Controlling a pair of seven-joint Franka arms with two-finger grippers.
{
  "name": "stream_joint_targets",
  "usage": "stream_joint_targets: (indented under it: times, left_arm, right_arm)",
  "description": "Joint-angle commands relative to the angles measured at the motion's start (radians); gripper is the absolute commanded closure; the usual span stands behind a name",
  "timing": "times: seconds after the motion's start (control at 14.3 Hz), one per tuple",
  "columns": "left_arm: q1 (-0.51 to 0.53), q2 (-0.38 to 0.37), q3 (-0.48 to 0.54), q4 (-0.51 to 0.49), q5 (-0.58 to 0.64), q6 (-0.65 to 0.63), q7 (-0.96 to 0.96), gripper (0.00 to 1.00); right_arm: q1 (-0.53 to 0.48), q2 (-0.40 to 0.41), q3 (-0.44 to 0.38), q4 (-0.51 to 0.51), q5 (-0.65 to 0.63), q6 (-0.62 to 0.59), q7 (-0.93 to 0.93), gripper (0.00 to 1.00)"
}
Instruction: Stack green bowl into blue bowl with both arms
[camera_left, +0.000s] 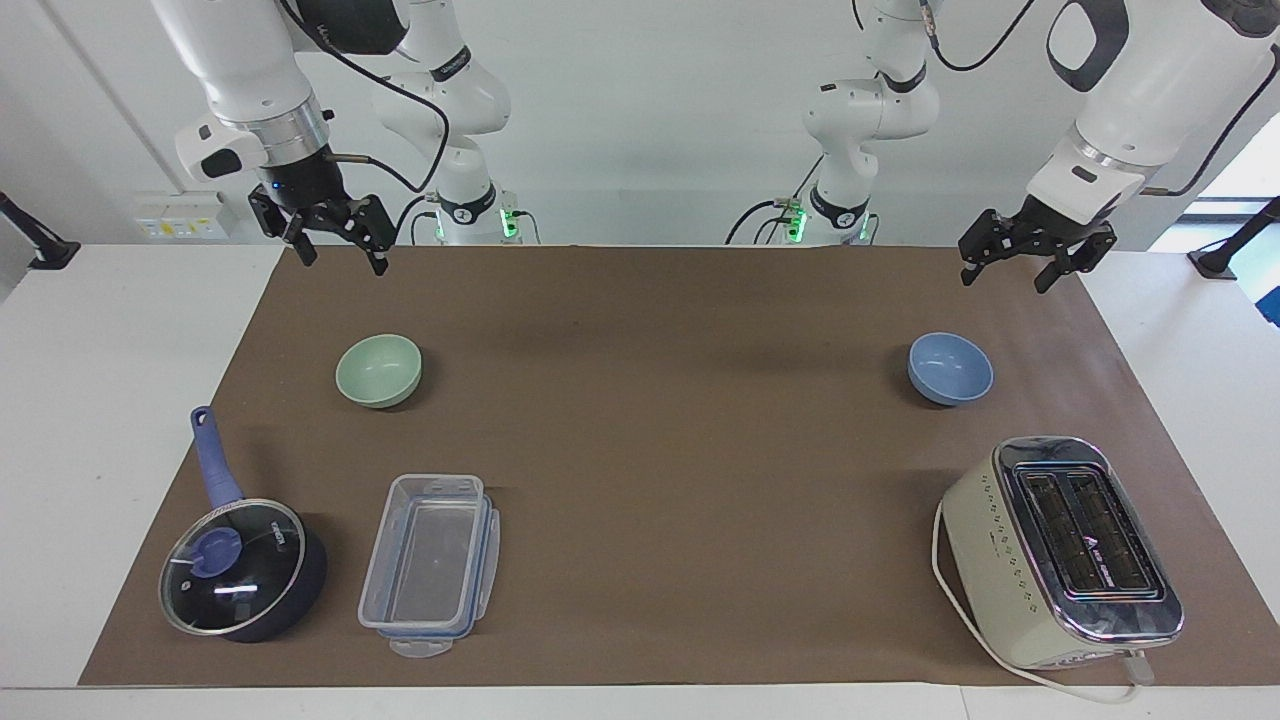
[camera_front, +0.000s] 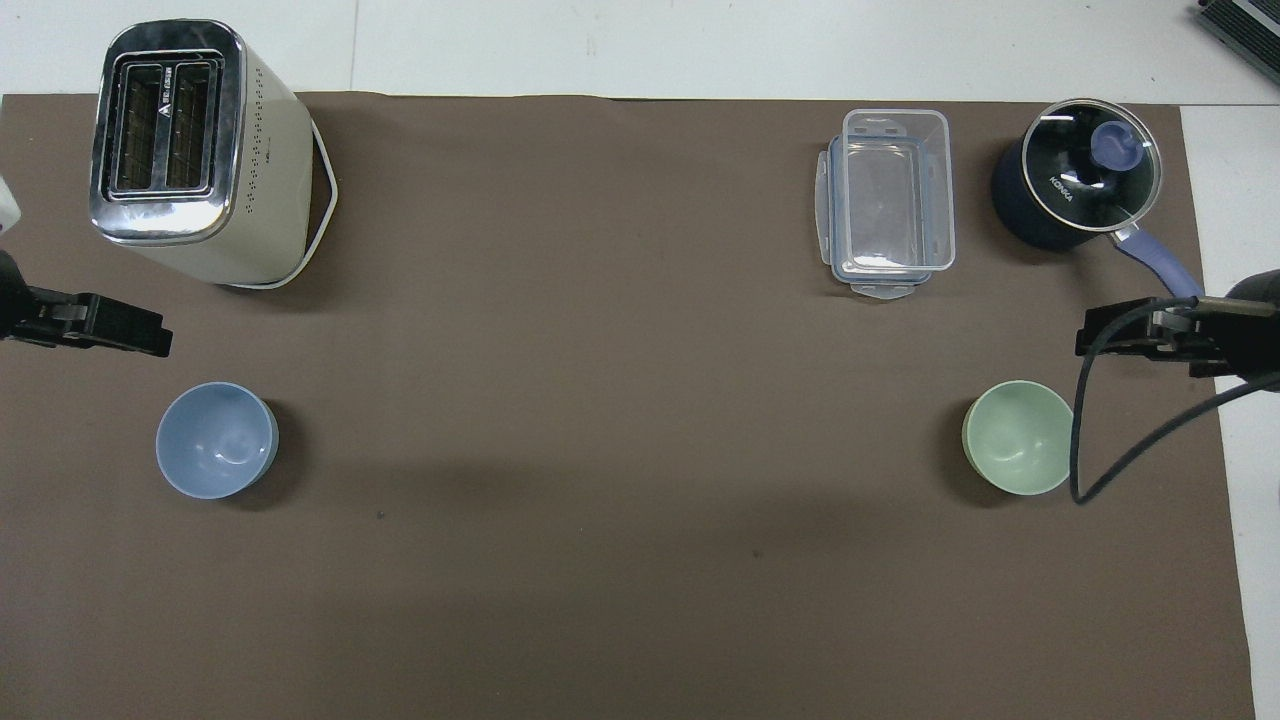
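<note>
Overhead, my right fingers (camera_left: 335, 245) and left fingers (camera_left: 1035, 262) hang spread, holding nothing. Green bowl (camera_left: 378, 370) rests below my right fingers, nearest them, well apart from blue bowl (camera_left: 950, 368).

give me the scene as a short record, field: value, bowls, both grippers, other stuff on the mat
green bowl: upright on the mat, toward the right arm's end, empty
blue bowl: upright on the mat, toward the left arm's end, empty
stacking: not yet done, bowls far apart
right gripper: open, raised, holds nothing
left gripper: open, raised, holds nothing
saucepan: glass lid on, farther from the robots than the green bowl
clear container: beside the saucepan
toaster: farther from the robots than the blue bowl
</note>
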Motion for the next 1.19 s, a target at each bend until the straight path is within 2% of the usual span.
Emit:
stream_joint_targets:
  times: [0.0, 0.42, 0.7, 1.12]
  left_arm:
    - [-0.008, -0.003, 0.005, 0.0, -0.011, -0.005, -0.001, 0.0]
    - [-0.015, -0.003, 0.005, 0.002, -0.011, 0.005, -0.006, 0.0]
    - [-0.015, -0.003, 0.005, 0.002, -0.011, -0.005, -0.003, 0.0]
    - [-0.012, -0.003, 0.007, 0.002, -0.009, -0.008, 0.0, 0.0]
  right_arm:
    - [-0.009, 0.007, 0.004, 0.015, 0.006, -0.009, 0.002, 0.0]
    - [-0.008, -0.001, 0.004, 0.022, -0.016, -0.023, -0.004, 0.0]
    - [-0.014, 0.008, 0.001, 0.085, -0.026, -0.115, -0.12, 0.0]
    - [-0.009, 0.007, -0.003, 0.082, -0.01, -0.115, -0.117, 0.0]
